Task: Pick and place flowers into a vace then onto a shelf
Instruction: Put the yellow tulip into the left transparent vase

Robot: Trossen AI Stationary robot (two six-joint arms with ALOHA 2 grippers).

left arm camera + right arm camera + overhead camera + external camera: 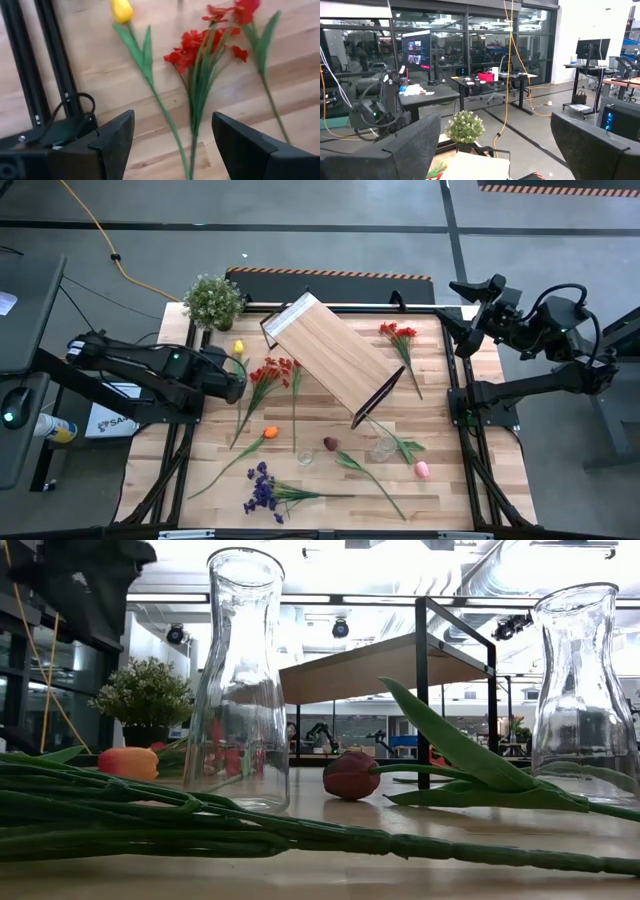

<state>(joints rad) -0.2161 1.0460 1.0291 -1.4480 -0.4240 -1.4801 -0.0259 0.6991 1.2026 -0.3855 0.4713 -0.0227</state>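
Flowers lie flat on the table: a yellow tulip [238,348], red sprays [272,370], an orange tulip [270,432], a maroon tulip [330,443], a pink tulip [421,470], a purple spray [262,488] and a red flower [398,332]. Two glass vases [240,680] [585,690] stand upright near the front. The shelf [330,358] stands slantwise on the table's far middle. My left gripper [172,145] hangs open, pointing down, above the stems of the yellow tulip [121,10] and a red spray [200,42], touching neither. My right gripper [462,318] is open, raised at the table's far right.
A bushy potted plant [213,300] stands at the far left corner. Black frame bars [30,75] run along the table's left edge beside my left gripper. Long green stems [200,820] lie across the table's front. Bare wood shows at the near right corner.
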